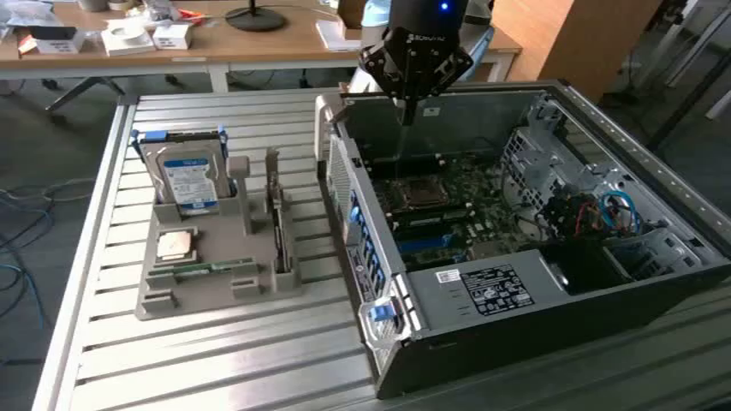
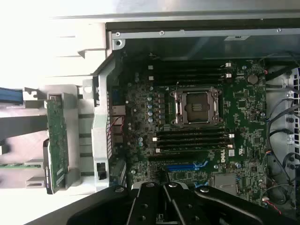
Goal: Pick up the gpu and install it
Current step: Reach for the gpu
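While the end effector [image 1: 402,116] hangs over the open computer case [image 1: 639,145], its fingers look pressed together and pinch nothing. It hovers above the motherboard [image 1: 457,214], toward the far wall of the case and clear of the board.

In the wrist view the end effector [image 2: 164,190] shows as a black linkage closing to a point. Beyond it lie the motherboard [image 2: 243,108], the empty processor socket [image 2: 197,107] between rows of dark memory slots, and a blue expansion slot [image 2: 185,166].

The gpu [image 1: 277,227] is not in the case. It stands on edge in a slot of the grey holder [image 1: 217,295], on the side of the holder nearest the case. Its pale bracket end points away from the camera in the exterior view. In the wrist view the gpu [image 2: 57,140] shows as a long green card seated in the holder, just outside the case wall and well apart from the end effector.

The holder rests on the slatted metal table [image 1: 171,360], on the exterior view's left of the case. It also carries a hard drive [image 1: 188,180] with a blue-white label leaning upright, a square processor chip [image 1: 175,246] lying flat, and a narrow memory stick [image 1: 204,269] near its front edge.
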Controlling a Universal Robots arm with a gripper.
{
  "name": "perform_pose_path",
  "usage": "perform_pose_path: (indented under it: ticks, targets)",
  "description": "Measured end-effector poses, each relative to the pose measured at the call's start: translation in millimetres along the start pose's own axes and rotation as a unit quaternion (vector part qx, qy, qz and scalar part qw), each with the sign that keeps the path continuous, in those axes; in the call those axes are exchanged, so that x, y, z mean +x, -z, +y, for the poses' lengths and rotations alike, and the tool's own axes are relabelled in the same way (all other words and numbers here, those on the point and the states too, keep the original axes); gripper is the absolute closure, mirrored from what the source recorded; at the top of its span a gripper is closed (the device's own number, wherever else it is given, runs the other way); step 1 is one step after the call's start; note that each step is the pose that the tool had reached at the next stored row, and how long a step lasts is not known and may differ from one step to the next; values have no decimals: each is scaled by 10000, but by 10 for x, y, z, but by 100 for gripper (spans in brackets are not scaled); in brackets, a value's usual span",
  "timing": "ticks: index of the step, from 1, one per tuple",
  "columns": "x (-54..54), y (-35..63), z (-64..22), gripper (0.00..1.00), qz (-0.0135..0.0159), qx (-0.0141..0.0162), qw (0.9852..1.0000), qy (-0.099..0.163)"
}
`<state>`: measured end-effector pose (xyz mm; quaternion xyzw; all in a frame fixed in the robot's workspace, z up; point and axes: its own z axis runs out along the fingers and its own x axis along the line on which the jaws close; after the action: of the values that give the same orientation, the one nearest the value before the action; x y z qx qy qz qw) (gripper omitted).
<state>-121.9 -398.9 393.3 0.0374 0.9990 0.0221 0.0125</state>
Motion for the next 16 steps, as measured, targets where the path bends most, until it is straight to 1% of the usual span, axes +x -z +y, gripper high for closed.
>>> perform_pose_path:
  ticks: [9, 16]
  targets:
    - [3, -2, 0, 89, 0, 0, 10000, 0]
    - [49, -11, -4, 89, 0, 0, 10000, 0]
